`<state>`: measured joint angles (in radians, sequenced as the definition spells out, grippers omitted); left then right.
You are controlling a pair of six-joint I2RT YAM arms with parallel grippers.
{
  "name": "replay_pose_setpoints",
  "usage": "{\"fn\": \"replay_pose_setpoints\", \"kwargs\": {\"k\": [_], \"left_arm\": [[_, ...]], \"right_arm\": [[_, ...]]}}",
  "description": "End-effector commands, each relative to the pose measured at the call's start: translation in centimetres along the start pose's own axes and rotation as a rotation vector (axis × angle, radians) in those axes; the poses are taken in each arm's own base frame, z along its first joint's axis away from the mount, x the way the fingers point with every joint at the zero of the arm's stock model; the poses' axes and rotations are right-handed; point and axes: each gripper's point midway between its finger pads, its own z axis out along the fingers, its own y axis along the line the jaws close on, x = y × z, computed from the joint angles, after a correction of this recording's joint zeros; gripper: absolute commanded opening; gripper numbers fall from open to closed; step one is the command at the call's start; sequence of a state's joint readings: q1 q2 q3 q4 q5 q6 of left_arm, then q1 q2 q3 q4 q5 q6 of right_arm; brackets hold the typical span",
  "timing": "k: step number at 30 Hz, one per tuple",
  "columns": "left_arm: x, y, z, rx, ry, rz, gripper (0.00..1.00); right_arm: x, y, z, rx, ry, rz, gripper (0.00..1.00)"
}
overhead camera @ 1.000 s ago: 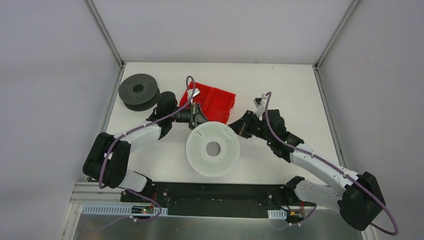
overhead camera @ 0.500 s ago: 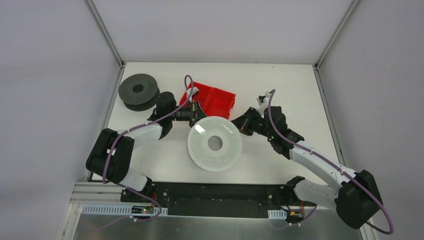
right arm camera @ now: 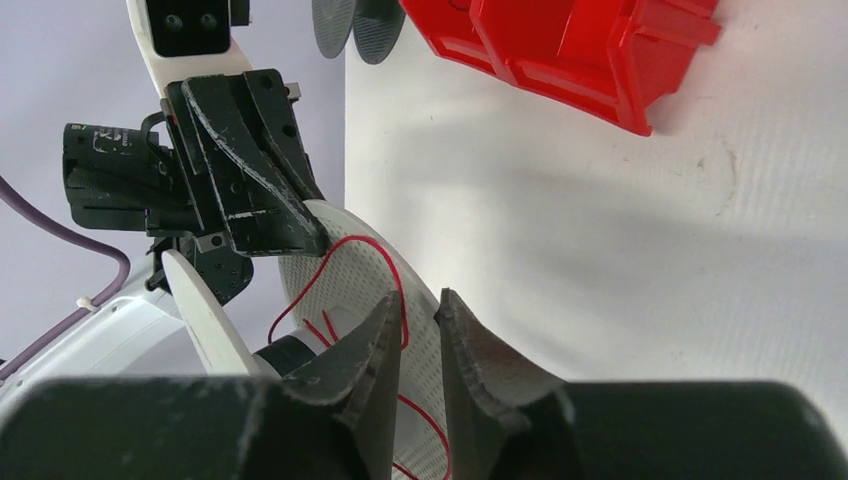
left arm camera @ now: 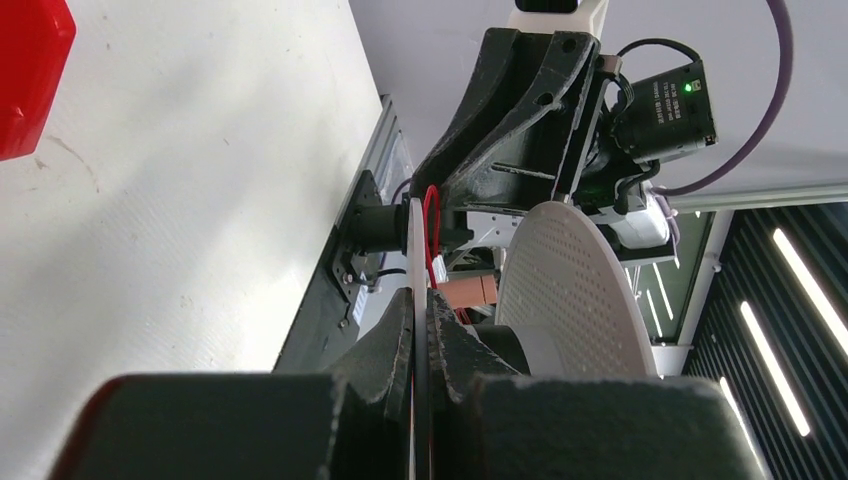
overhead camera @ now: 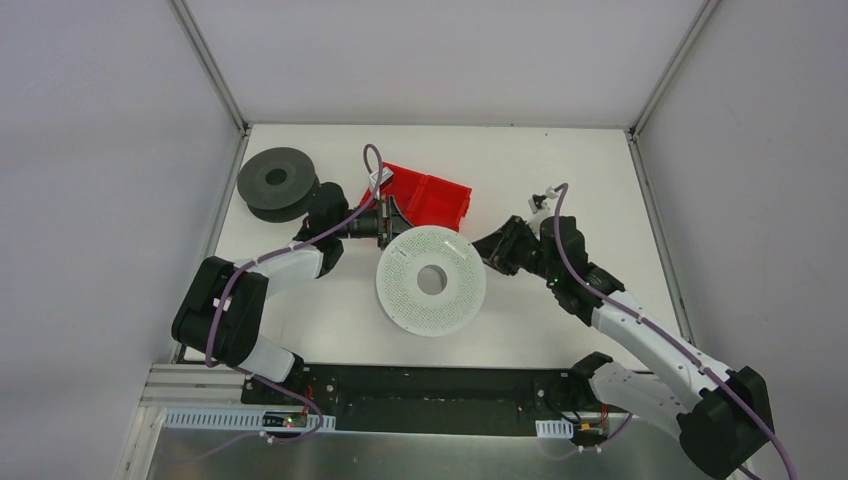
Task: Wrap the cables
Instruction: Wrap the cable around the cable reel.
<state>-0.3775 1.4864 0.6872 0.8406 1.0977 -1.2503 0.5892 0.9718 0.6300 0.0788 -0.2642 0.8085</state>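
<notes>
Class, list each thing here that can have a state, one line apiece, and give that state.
left end effector: shut on the white spool's rim.
right end effector: slightly open, its fingers either side of that rim.
white spool: held at a tilt by the left end effector.
red cable: loose, curling between the spool's flanges.
grey spool: lying on the table, untouched.
red bin: resting on the table, untouched.

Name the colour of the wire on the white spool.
The wire is red; the right wrist view shows it best.
</notes>
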Motion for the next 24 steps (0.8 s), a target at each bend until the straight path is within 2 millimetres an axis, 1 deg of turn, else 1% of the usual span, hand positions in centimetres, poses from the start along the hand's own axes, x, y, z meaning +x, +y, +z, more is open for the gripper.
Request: {"fn": "replay_pose_setpoints", "kwargs": {"k": [1,2,7,10,12,14,16,19,20,22,24], "left_arm": [[-0.5,-2.4,-0.5,0.064,-0.018,0.076,0.0],[-0.4,-2.2,-0.5,0.062,-0.017,0.074,0.0],[0.1,-1.9,-0.7,0.052,-0.008,0.094,0.0],[0.3,-2.0,-0.8,0.053,-0.003,0.1,0.0],[0.3,-2.0,-0.8,0.054,0.0,0.1,0.0],[0.4,-2.0,-0.8,0.054,0.003,0.098,0.0],[0.3,-1.9,-0.7,0.052,0.003,0.094,0.0],[0.0,-2.1,-0.7,0.052,0.002,0.094,0.0],[-0.1,-2.1,-0.7,0.052,0.0,0.095,0.0],[-0.2,-2.0,-0.7,0.04,-0.005,0.098,0.0],[-0.2,-1.9,-0.7,0.031,-0.009,0.112,0.0]], "right_arm": [[-2.3,1.3,-1.5,0.005,-0.095,0.005,0.26],[-2.7,1.1,-1.9,0.023,-0.111,0.008,0.28],[-4.2,1.7,-3.3,0.03,-0.183,0.001,0.37],[-4.5,1.7,-3.7,0.048,-0.184,-0.012,0.41],[-4.6,2.2,-4.4,0.034,-0.197,-0.018,0.42],[-4.6,2.8,-5.2,0.006,-0.207,-0.025,0.46],[-4.1,4.0,-5.9,-0.053,-0.183,-0.056,0.51],[-1.8,5.8,-6.3,-0.17,-0.067,-0.088,0.61],[-1.1,6.2,-6.5,-0.207,-0.029,-0.088,0.62],[-0.2,7.3,-6.7,-0.285,0.015,-0.082,0.63],[0.4,7.2,-6.6,-0.294,0.045,-0.075,0.63]]}}
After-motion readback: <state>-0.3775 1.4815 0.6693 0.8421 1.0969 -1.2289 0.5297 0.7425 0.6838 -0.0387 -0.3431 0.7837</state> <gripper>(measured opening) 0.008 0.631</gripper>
